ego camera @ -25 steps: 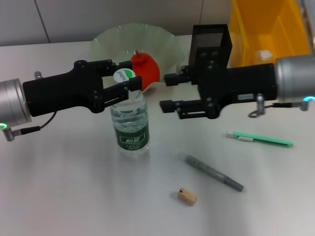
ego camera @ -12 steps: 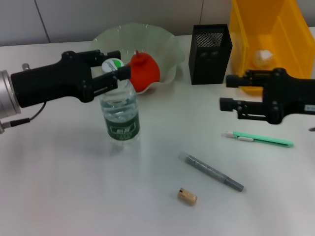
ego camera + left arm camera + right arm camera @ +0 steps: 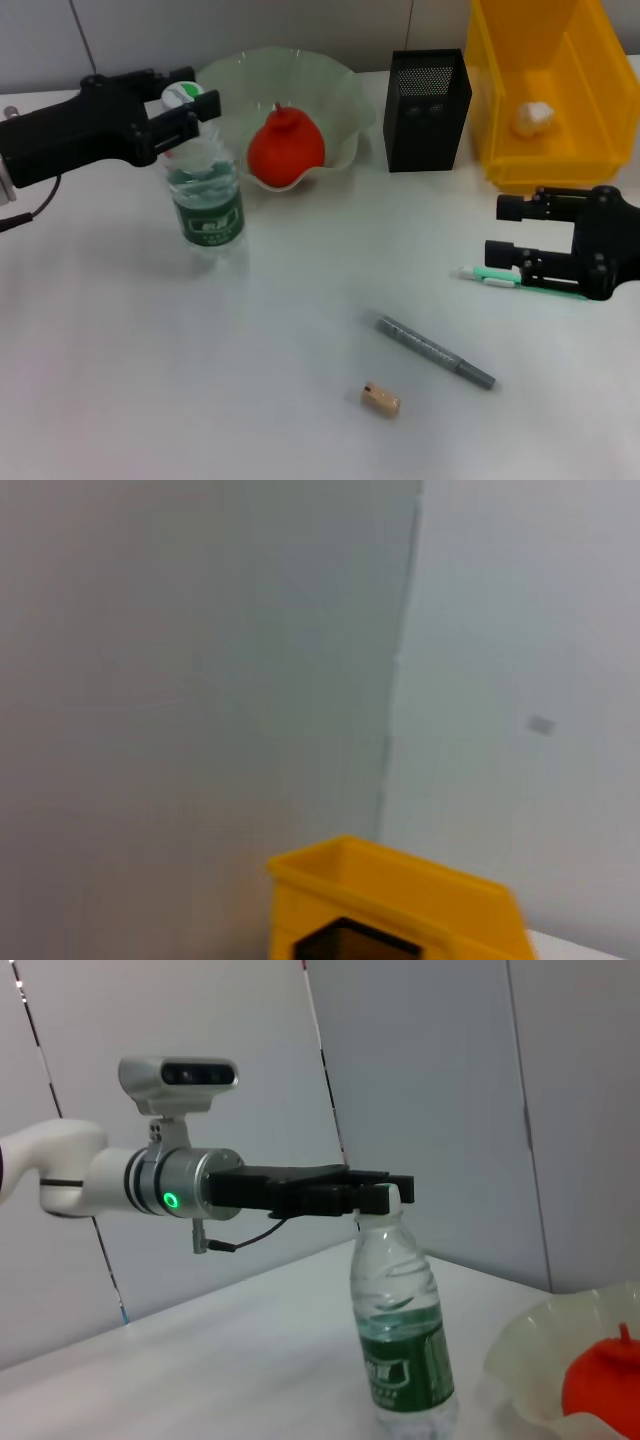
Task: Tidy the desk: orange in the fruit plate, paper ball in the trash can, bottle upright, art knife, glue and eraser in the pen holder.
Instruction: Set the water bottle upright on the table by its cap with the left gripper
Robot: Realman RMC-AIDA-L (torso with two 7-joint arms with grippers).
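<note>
The bottle [image 3: 205, 200] stands upright on the desk [image 3: 150, 380] at the left. My left gripper [image 3: 186, 108] is shut on its cap; both also show in the right wrist view, bottle [image 3: 400, 1330] and left gripper [image 3: 385, 1196]. The orange [image 3: 285, 150] lies in the fruit plate [image 3: 345, 95]. The paper ball [image 3: 533, 118] lies in the trash can [image 3: 590, 150]. My right gripper [image 3: 508, 229] is open and empty, well above the green art knife [image 3: 500, 279]. The grey glue stick [image 3: 435, 352] and the eraser [image 3: 380, 399] lie on the desk in front. The pen holder [image 3: 427, 95] stands at the back.
The pen holder stands between the fruit plate and the trash can. The left wrist view shows the wall, the trash can [image 3: 400, 900] and the pen holder's top [image 3: 350, 942]. The orange [image 3: 600, 1385] and plate [image 3: 520, 1345] show beside the bottle in the right wrist view.
My left gripper has carried the upright bottle left and back, clear of the plate. My right gripper has drawn back to the right and come over the art knife.
</note>
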